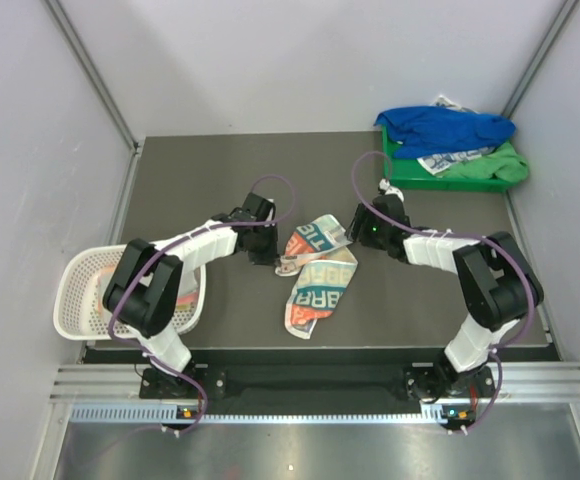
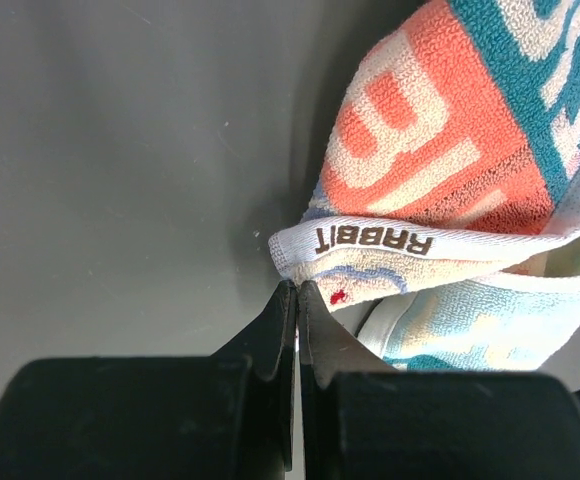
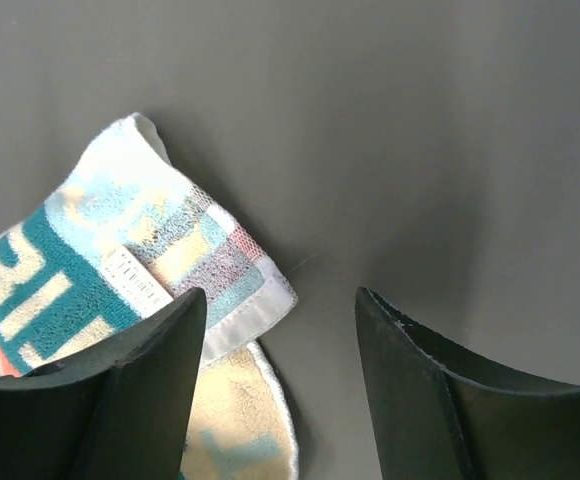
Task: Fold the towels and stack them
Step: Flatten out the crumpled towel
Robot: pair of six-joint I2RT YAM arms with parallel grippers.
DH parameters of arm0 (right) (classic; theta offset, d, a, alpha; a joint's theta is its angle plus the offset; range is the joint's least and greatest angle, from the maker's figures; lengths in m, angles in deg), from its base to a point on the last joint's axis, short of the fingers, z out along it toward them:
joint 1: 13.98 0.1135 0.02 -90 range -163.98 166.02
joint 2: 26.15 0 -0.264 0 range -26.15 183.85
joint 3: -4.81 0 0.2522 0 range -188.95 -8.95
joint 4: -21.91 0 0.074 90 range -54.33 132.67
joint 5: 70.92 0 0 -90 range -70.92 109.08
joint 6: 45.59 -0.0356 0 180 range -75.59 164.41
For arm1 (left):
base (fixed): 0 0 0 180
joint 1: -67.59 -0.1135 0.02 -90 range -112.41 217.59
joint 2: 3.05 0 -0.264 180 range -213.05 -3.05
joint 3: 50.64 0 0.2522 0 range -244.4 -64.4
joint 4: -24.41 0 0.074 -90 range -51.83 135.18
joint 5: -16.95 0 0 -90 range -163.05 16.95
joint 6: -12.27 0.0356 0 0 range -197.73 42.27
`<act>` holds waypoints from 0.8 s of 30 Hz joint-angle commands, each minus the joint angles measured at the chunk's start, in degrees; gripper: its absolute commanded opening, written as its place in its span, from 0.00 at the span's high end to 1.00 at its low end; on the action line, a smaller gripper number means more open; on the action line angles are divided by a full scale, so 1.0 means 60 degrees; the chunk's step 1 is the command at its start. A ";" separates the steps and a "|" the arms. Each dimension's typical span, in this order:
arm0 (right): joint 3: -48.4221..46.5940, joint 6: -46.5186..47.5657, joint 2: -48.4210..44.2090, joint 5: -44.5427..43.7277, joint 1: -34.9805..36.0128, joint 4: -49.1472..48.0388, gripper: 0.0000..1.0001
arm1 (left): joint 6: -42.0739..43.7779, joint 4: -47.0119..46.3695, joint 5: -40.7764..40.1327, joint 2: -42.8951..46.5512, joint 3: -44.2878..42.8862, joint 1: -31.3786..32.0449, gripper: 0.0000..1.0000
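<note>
- The step in hand looks like the start of the fold on the lettered towel [image 1: 315, 275]. It lies crumpled and partly doubled over in the middle of the bench [image 1: 220, 170], between the two arms, not yet flat or squared.
- The left claw [image 2: 296, 288] is clenched, its tips right at the corner of the towel's "RABBIT" hem. The cloth's edge is pinched between the fingers, so I judge it holds the towel.
- The right claw [image 3: 280, 300] is released, jaws wide apart, low over the towel's right corner. One finger is over the cloth, the other over bare bench.
- Next, as I judge it, the right claw must drop and close on that corner. The left claw must keep hold of the hem, so that both can draw the towel flat before folding.
- A blue towel [image 1: 445, 128] and a printed towel [image 1: 453, 160] lie heaped on the tray [image 1: 470, 178] at the far right, unfolded.
- The basket [image 1: 75, 300] stands near left; what is in it I cannot tell.
</note>
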 commanded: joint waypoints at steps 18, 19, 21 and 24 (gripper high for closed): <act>-0.0260 -0.1376 0.0593 0.0930 0.0151 -0.0577 0.55 | -0.0026 -0.0110 -0.0334 0.0656 0.0033 -0.0020 1.00; -0.0216 -0.1420 0.0534 0.0931 0.0151 -0.0606 0.55 | -0.0055 -0.0139 -0.0437 0.0670 0.0106 -0.0020 1.00; -0.0055 -0.1464 0.0461 0.0858 0.0166 -0.0665 0.53 | -0.0186 -0.0284 -0.0525 0.0729 0.0397 -0.0035 1.00; 0.0106 -0.1552 0.0417 0.0857 0.0166 -0.0752 0.51 | -0.0333 -0.0504 -0.0555 0.0860 0.0735 -0.0108 1.00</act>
